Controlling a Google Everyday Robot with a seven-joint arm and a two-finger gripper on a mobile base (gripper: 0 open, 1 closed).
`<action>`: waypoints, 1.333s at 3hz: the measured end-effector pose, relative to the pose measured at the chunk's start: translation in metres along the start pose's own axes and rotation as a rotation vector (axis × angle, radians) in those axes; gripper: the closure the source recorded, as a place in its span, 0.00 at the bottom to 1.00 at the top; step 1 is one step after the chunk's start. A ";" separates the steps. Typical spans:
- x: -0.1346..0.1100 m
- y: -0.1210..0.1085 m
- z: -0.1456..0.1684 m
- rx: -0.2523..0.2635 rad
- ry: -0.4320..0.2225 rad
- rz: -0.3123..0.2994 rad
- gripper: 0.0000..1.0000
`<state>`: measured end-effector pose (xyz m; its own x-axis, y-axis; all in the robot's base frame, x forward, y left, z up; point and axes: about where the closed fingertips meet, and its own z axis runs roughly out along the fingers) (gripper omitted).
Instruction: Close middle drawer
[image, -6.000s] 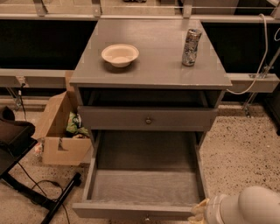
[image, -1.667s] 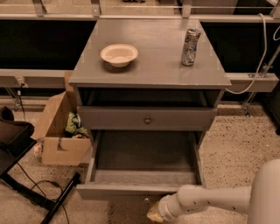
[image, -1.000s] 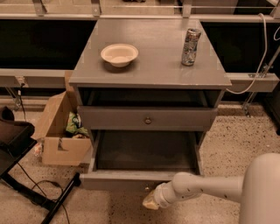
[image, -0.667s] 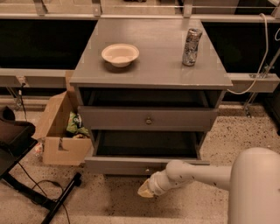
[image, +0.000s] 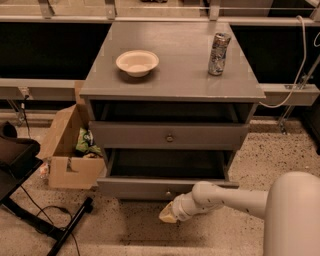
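On the bench (image: 175, 82) top we see a bowl (image: 137, 62) far-left & a can (image: 219, 53) far-right. A cardboard box (image: 67, 150) sits left of the cabinet, w/ a black stand leg (image: 60, 232) on the floor near-left, both off to the side of the middle drawer (image: 135, 187). Drawer is grey & flat-fronted w/ a small dark knob (image: 168, 191), sticking out partway below the upper drawer (image: 140, 135). Gripper (image: 169, 214) is at its front, just under the knob; jaws look pressed together.
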<state>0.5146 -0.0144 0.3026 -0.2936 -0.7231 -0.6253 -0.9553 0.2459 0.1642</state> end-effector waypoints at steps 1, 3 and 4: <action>0.002 -0.025 -0.004 0.006 -0.013 0.000 1.00; -0.007 -0.055 -0.019 0.044 -0.012 -0.017 1.00; -0.026 -0.088 -0.035 0.079 0.001 -0.042 1.00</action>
<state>0.6053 -0.0400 0.3312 -0.2537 -0.7343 -0.6296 -0.9610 0.2657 0.0774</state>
